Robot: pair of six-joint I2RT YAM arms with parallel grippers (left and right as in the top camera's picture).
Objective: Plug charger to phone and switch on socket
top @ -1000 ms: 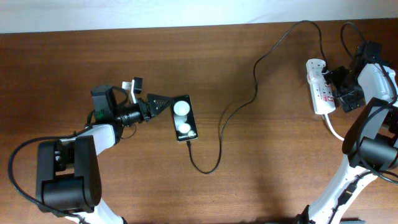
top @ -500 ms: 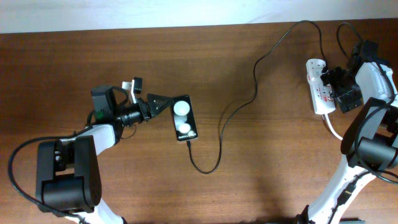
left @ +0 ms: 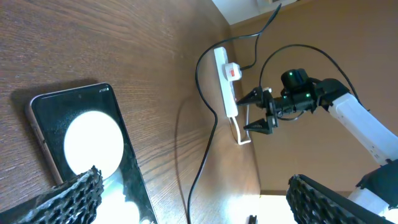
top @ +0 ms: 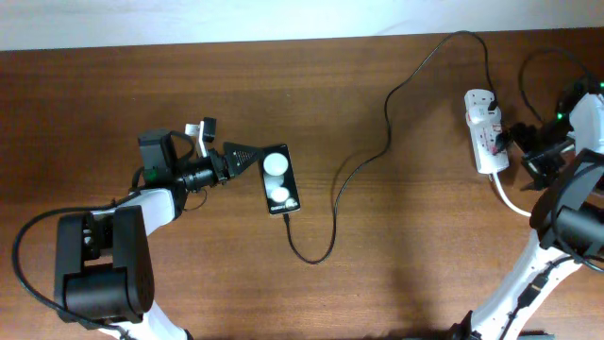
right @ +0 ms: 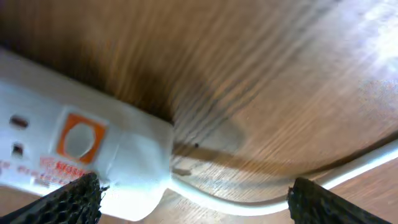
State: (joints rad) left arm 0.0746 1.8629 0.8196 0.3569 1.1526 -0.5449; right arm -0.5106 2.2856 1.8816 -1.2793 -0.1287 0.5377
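**A:** As the overhead camera looks down on the wooden table (top: 113, 85), where does the phone (top: 280, 179) lie?

**B:** It lies flat, left of the middle, screen up, with two white round blobs bright on the glass. The left gripper (left: 194, 183) sits just beside its left edge. The jaws are spread wide and hold nothing. Its wrist camera shows the phone next to the left finger.

**A:** And the charger (top: 387, 118)?

**B:** Its thin black cable leaves the phone's near end and loops toward the front of the table. From there it snakes up and right to the far edge and drops to the far end of the socket (top: 479, 142). The tip meets the phone, but it is too small to tell whether it is fully seated.

**A:** Where is the socket?

**B:** It is on the right side, a white power strip lying front to back. Its thick white cord (top: 508, 196) curls away from the near end.

**A:** And the right gripper (left: 254, 112)?

**B:** It is just right of the strip's near end. The fingers are parted around nothing, and the tips point at the strip without touching it. Its own camera is blurred, but it shows the strip's end with an orange-red mark.

**A:** Is the switch on or off?

**B:** I cannot tell.
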